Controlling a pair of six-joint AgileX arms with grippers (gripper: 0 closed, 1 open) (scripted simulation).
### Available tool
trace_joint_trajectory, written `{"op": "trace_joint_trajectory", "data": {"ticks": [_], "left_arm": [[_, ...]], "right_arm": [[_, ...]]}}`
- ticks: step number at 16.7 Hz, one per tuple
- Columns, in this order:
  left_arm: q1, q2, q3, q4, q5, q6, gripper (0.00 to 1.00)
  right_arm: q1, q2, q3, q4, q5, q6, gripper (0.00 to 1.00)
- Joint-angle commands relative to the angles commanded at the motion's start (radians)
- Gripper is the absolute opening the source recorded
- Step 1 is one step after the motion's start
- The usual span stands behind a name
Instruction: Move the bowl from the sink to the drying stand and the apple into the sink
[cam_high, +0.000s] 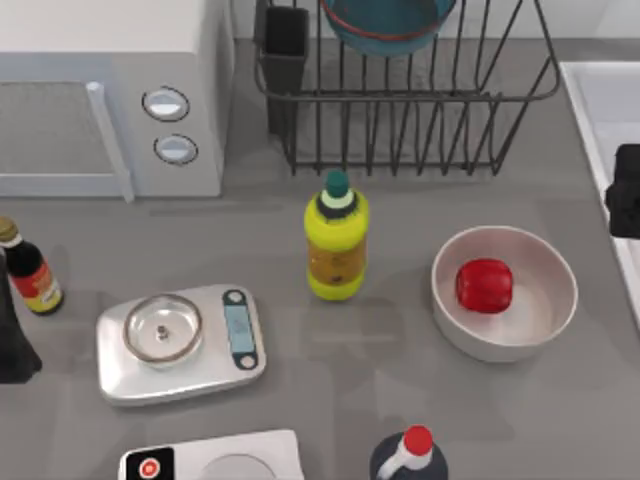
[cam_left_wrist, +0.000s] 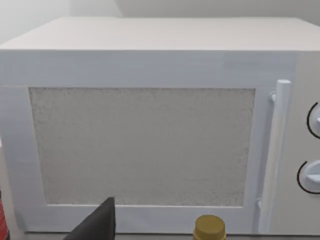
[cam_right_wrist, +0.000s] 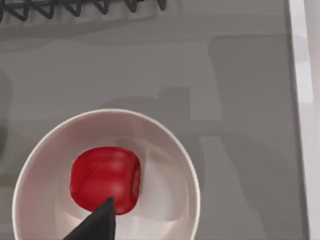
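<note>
Sitting in the drying stand (cam_high: 420, 110) at the table's back is the teal bowl (cam_high: 385, 25), w/ the apple (cam_high: 484, 285) inside a white bowl (cam_high: 505, 293) on the right, near the sink (cam_high: 600, 110) at the right edge. Right gripper (cam_high: 625, 190) hangs by the sink rim; its wrist view looks down on the apple (cam_right_wrist: 105, 180), can't tell if fingers are spread or pressed together. Left arm (cam_high: 15, 330) is parked at the left edge facing the microwave (cam_left_wrist: 150, 125), gripper state can't tell either. Yellow bottle (cam_high: 336, 245) stands mid-table, scale (cam_high: 180, 340) to its left
</note>
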Motion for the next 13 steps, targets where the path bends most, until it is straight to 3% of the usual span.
{"op": "trace_joint_trajectory", "data": {"ticks": [7,13], "left_arm": [[0.000,0.000,0.000,0.000,0.000,0.000,1.00],[0.000,0.000,0.000,0.000,0.000,0.000,1.00]], "right_arm": [[0.155,0.619,0.485,-0.358,-0.012,0.140,1.00],[0.222,0.880,0.700,-0.512,-0.013,0.197,1.00]]}}
